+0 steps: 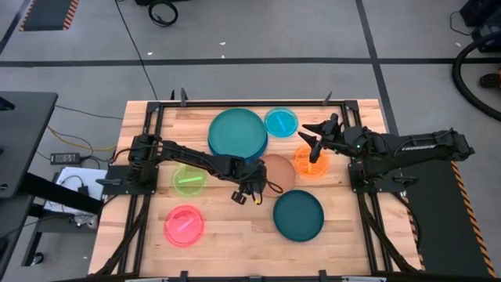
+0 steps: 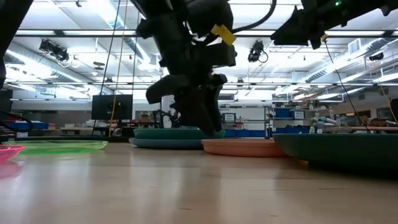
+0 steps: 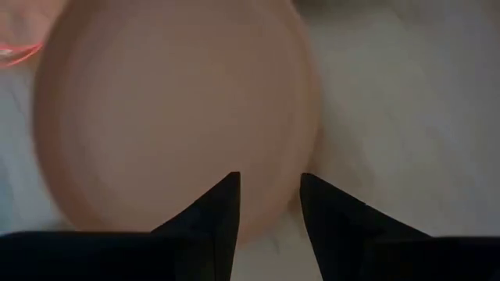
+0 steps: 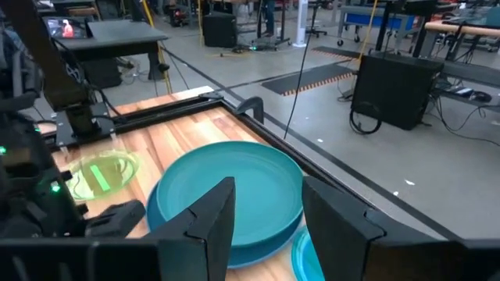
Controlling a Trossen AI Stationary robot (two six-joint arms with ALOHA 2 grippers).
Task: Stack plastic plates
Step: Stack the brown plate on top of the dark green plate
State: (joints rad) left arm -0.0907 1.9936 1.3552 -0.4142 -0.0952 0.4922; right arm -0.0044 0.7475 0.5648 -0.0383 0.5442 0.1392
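On the wooden surface (image 1: 219, 243) we log the plates spread out: teal plate (image 1: 237, 131) resting on a blue plate (image 1: 263, 146) whose rim alone shows, cyan plate (image 1: 280, 121) just beside them, lime green plate (image 1: 188, 179), pink plate (image 1: 184, 225), dark teal plate (image 1: 298, 215). We see the left hand (image 1: 245, 190) low at the tan-brown plate (image 1: 278, 171), at its edge; its fingers (image 3: 223, 204) stand parted, released, nothing between them. The arm covers part of that plate from above. We note the right hand (image 1: 311, 137) raised over the orange plate (image 1: 311, 161), fingers parted and empty. From table height the dark teal plate is cut off at the frame edge, and the orange and cyan plates are not distinguishable there.
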